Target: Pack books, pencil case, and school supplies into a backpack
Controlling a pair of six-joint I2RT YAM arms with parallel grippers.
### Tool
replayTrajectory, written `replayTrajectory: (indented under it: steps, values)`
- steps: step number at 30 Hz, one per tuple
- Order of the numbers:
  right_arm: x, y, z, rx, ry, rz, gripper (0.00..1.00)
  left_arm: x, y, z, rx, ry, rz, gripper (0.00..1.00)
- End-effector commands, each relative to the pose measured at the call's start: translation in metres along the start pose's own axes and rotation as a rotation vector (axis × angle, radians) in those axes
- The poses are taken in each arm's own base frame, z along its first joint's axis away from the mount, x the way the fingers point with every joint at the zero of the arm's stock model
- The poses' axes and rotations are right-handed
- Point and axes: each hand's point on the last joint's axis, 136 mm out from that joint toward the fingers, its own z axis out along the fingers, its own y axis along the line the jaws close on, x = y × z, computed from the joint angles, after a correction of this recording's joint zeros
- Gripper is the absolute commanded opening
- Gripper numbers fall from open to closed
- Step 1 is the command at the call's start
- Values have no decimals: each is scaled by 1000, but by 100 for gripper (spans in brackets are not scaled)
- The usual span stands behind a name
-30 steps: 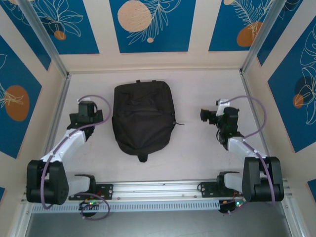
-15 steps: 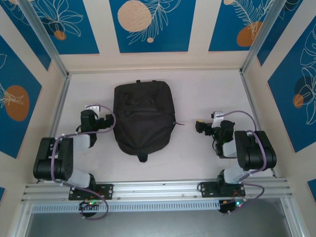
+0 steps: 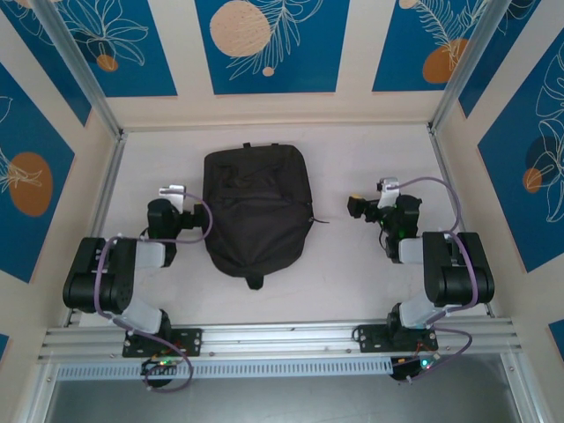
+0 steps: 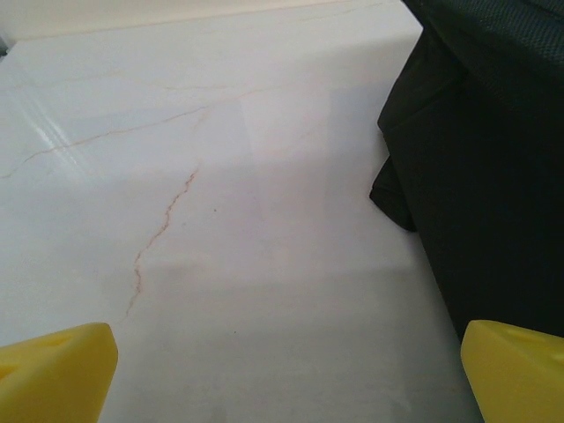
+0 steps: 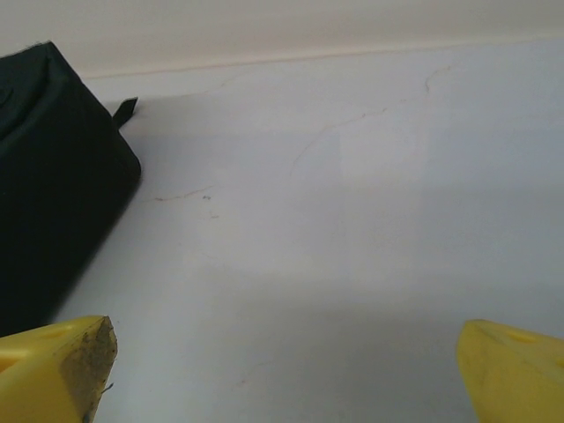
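A large black backpack [image 3: 256, 211] lies flat in the middle of the white table, its top loop toward the near edge. My left gripper [image 3: 196, 222] sits low just beside the backpack's left side, open, with bare table between its yellow fingertips [image 4: 62, 370]. In the left wrist view the backpack [image 4: 493, 150] rises at the right. My right gripper [image 3: 355, 208] stands open to the right of the backpack, apart from it, with nothing between its fingertips [image 5: 520, 370]. The backpack's corner [image 5: 53, 194] shows at the left of the right wrist view. The books, pencil case and school supplies are out of view.
Cream and blue patterned walls [image 3: 273, 44] close in the table on three sides, with metal posts [image 3: 458, 75] at the back corners. A metal rail [image 3: 282, 339] carrying both arm bases runs along the near edge. Bare tabletop [image 3: 370, 159] lies on both sides of the backpack.
Both arms' elbows have moved forward and inward over the table. The left gripper has swung in toward the backpack's left side; the right gripper has shifted slightly left. Both stayed open.
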Motion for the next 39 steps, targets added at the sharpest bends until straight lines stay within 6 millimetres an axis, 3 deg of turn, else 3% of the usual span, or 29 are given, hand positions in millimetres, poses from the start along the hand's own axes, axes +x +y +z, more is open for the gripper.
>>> replayTrajectory:
  steps: [1, 3, 5, 9, 11, 39]
  values:
    - [-1, 22, -28, -9, -147, -126, 99, -11, -21, -15, 74, -116, 72, 100]
    - [2, 29, -32, -20, -172, -160, 99, -11, -22, -23, 46, -159, 91, 100]
    - [0, 27, -23, -33, -131, -146, 99, -11, -12, -14, -20, -110, 70, 100]
    - [-4, -2, 7, -13, 33, 16, 99, -7, 0, 1, -7, -29, -3, 100]
    - [-4, -15, 7, 57, 34, 45, 99, -8, 0, 1, -7, -30, -3, 100]
    - [-3, -12, 6, 111, 23, -11, 99, -8, 0, 0, -10, -32, 2, 100]
